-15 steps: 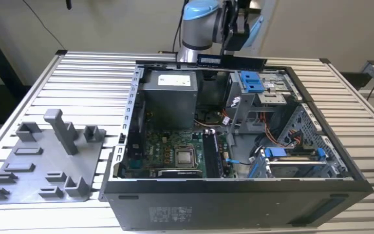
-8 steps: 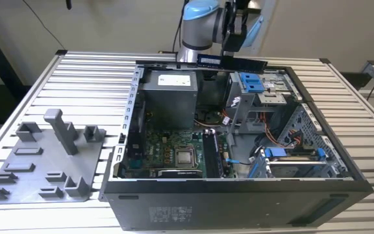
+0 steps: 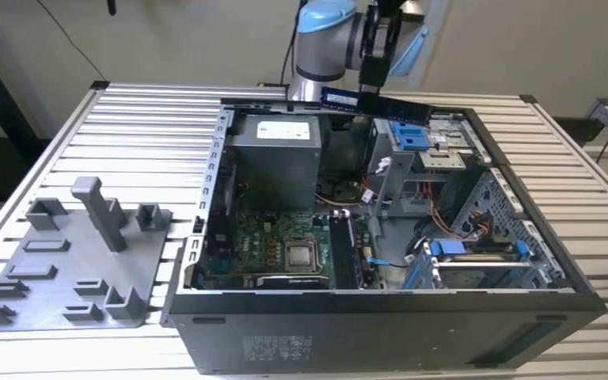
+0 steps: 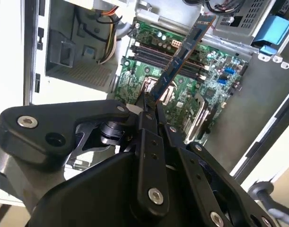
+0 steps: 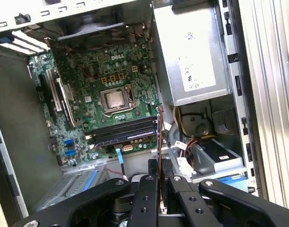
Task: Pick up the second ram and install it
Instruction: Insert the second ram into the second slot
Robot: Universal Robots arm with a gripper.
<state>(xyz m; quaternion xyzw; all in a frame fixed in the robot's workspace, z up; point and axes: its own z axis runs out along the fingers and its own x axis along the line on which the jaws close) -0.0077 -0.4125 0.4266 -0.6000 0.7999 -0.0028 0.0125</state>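
Observation:
The second ram, a long dark-blue stick, hangs tilted above the far rim of the open computer case. My gripper is shut on its upper edge. In the second wrist view the second ram juts out from my gripper over the green motherboard. In the first wrist view I see the second ram edge-on, clamped in my gripper, above the black memory slots beside the silver chip. The motherboard lies well below the stick.
A grey power supply fills the case's far corner on the exterior view's left. Blue-tabbed drive cages and cables crowd the exterior view's right side. A grey plastic tray with upright posts lies on the slatted table beside the case.

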